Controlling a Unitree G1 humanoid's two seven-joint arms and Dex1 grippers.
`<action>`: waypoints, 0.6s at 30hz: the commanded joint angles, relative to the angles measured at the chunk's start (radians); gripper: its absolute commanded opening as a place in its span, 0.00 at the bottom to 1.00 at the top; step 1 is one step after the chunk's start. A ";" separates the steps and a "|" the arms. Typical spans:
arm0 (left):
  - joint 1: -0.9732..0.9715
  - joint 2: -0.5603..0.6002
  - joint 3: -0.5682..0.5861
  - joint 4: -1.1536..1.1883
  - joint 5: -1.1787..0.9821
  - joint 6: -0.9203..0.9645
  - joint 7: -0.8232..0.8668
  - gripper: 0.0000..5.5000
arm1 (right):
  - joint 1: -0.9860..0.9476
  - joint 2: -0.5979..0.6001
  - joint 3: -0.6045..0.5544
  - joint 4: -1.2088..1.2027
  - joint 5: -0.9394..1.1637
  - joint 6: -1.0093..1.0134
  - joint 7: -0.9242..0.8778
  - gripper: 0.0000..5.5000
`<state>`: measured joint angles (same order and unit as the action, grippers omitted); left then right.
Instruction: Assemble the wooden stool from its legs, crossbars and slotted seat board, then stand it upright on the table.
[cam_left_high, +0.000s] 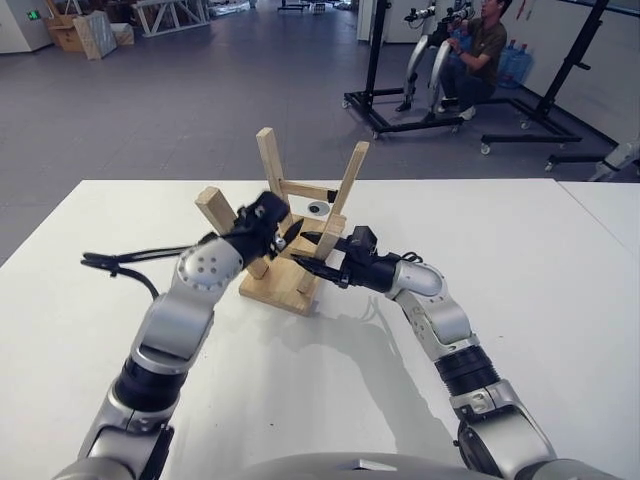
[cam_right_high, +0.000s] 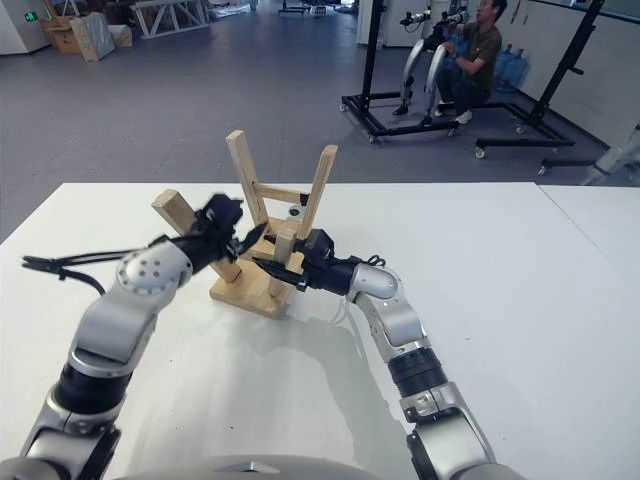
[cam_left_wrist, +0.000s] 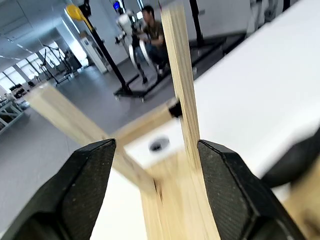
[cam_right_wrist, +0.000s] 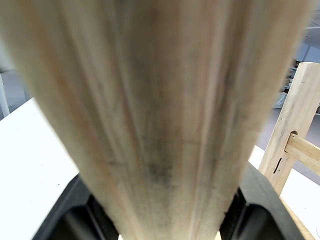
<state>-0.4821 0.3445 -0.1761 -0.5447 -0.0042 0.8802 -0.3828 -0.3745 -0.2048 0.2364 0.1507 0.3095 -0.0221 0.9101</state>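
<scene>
The wooden stool lies upside down on the white table, its seat board (cam_left_high: 278, 288) flat and its legs pointing up. A crossbar (cam_left_high: 306, 190) joins the two far legs (cam_left_high: 270, 160). Another leg (cam_left_high: 216, 210) leans out at the near left. My right gripper (cam_left_high: 303, 250) comes in from the right and is shut on the near right leg (cam_right_wrist: 160, 100), high up near its upper end. My left gripper (cam_left_high: 283, 228) is open high above the seat between the legs. One far leg (cam_left_wrist: 181, 95) stands in the gap beyond its fingers (cam_left_wrist: 90, 190), untouched.
A small dark ring (cam_left_high: 318, 208) lies on the table just behind the stool. A black cable (cam_left_high: 120, 260) trails from my left arm over the table's left side. Bare table (cam_left_high: 540, 260) stretches to the right and in front. Wheeled racks stand on the floor beyond.
</scene>
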 joint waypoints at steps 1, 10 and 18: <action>-0.256 -0.030 0.183 -0.030 -0.100 0.127 0.004 0.54 | 0.016 -0.022 0.013 0.035 -0.038 0.050 -0.007 0.37; -0.177 0.284 0.494 0.161 -0.105 0.082 -0.036 0.54 | 0.012 -0.058 0.003 0.015 -0.007 0.103 0.031 0.37; 0.123 0.168 0.430 0.235 -0.098 -0.117 0.019 0.54 | 0.007 -0.088 0.011 -0.004 0.014 0.158 0.076 0.37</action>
<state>-0.3951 0.5488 0.2981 -0.3139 -0.1016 0.7928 -0.3785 -0.3937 -0.2672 0.2241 0.1245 0.3366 0.0659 0.9596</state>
